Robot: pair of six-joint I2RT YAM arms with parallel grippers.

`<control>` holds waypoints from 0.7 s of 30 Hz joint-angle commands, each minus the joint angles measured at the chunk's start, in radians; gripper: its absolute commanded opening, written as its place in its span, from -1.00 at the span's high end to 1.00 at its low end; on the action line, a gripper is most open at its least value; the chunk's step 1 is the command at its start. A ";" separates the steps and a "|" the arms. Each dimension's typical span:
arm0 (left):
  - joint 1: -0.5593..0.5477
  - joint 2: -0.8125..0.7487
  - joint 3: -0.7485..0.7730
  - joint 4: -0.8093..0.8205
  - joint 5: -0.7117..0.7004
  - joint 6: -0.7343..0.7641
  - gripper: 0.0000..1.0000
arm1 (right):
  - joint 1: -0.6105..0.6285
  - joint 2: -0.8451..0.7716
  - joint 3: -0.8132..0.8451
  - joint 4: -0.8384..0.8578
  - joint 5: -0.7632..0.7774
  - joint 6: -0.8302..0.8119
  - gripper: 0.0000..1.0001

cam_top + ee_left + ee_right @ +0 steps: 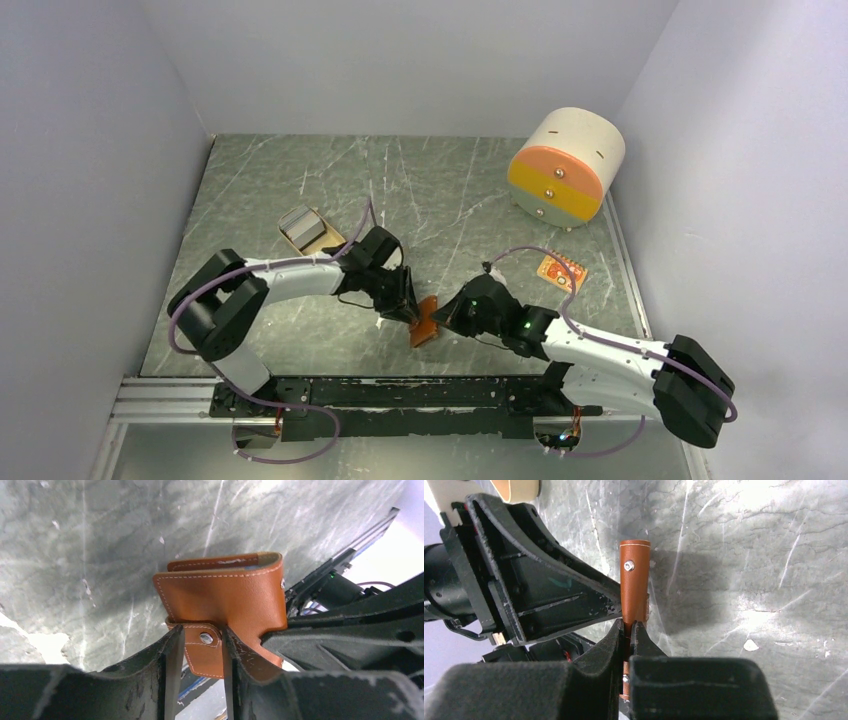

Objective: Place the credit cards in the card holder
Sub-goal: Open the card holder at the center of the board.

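- Viewing from above, I find the card holder [425, 325] standing on edge toward the near middle of the counter [460, 190], between the tips of the two arms.
- Right gripper [627, 632]: jaws pressed together on the card holder's folded side edge, pinching the brown leather. In its wrist view the wallet appears edge-on, rising upright from the fingers, with a snap stud [628, 566] near the top.
- Left gripper [201, 636]: jaws partway spread, with the snap tab [205, 659] lying between them and each finger just beside one edge of the tab. I cannot tell whether they clamp it.
- Card holder, left wrist view: folded nearly shut, with the stitched outer face toward the camera. A second flap sits just behind it, and a sliver of blue lining shows at the top edge.
- I cannot tell whether the card holder rests on the counter or hangs clear of it.
- Credit cards [296, 220]: a short grey stack lying in the tan dish [325, 238], beyond the left arm and well apart from the card holder.
- Cream-and-orange drum box [565, 165]: at the far right corner.
- Small orange patterned item [560, 272]: flat on the counter beside the right arm's cable.
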State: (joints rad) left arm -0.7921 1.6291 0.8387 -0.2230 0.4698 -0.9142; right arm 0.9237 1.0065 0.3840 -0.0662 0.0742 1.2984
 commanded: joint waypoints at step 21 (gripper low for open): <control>-0.095 0.054 0.091 -0.207 -0.208 0.126 0.82 | -0.003 -0.040 -0.048 0.044 0.104 -0.057 1.00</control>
State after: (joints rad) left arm -0.8688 1.7065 0.9550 -0.3267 0.3347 -0.8253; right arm 0.9249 0.9943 0.3408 -0.0505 0.1055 1.2442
